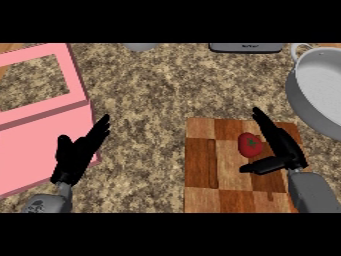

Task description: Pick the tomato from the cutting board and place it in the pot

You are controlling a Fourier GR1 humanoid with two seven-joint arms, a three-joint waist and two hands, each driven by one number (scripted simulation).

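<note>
In the head view, the small round red tomato lies slightly right of centre on the brown wooden checkered cutting board. The right hand is just beside it, fingers straight, grasping nothing. It should curl around the tomato before lifting toward the grey metal pot at the counter's right edge. The left hand rests released beside the pink box.

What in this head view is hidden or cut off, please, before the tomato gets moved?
- Pot: right side cut off by the picture's edge.
- Cutting board: its right part is covered by the right hand.
- Two grey things at the top edge: mostly cut off, unidentifiable.
</note>
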